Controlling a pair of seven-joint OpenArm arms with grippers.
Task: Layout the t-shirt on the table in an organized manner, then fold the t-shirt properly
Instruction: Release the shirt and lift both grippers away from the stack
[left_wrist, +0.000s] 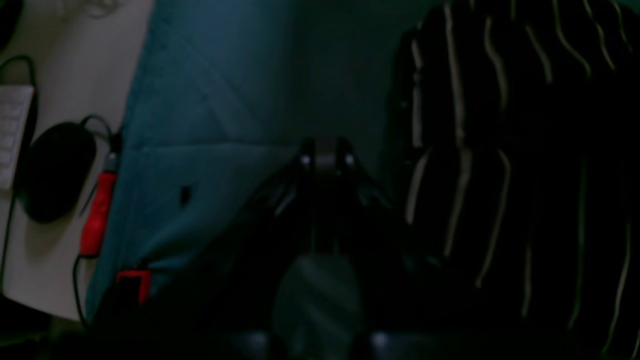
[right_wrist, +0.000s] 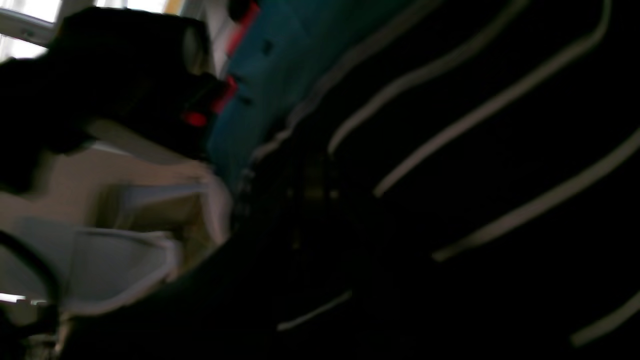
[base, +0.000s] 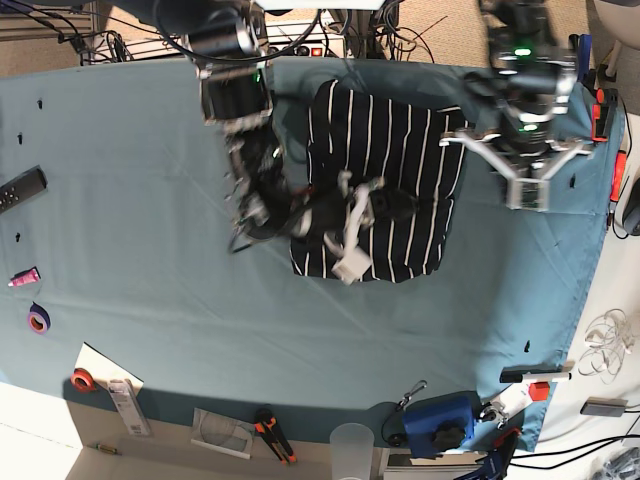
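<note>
The t-shirt (base: 400, 150), dark with thin white stripes, lies bunched in a rough rectangle on the teal table (base: 140, 200), right of centre. My right gripper (base: 352, 232) reaches from the left over the shirt's lower middle. In the right wrist view the striped fabric (right_wrist: 450, 150) fills the right and lower part of the frame close up and hides the jaws. My left gripper (base: 527, 195) hovers over bare cloth just right of the shirt. In the left wrist view the left gripper (left_wrist: 326, 150) has its fingers together and empty, with the shirt's edge (left_wrist: 460, 150) to its right.
A remote (base: 20, 188), a pink marker (base: 22, 276) and tape rolls (base: 38, 320) lie at the left. Pliers (base: 272, 437), a cup (base: 350, 440) and a blue object (base: 440, 420) sit along the near edge. A mouse (left_wrist: 55, 170) and a red tool (left_wrist: 97, 210) lie past the table's edge.
</note>
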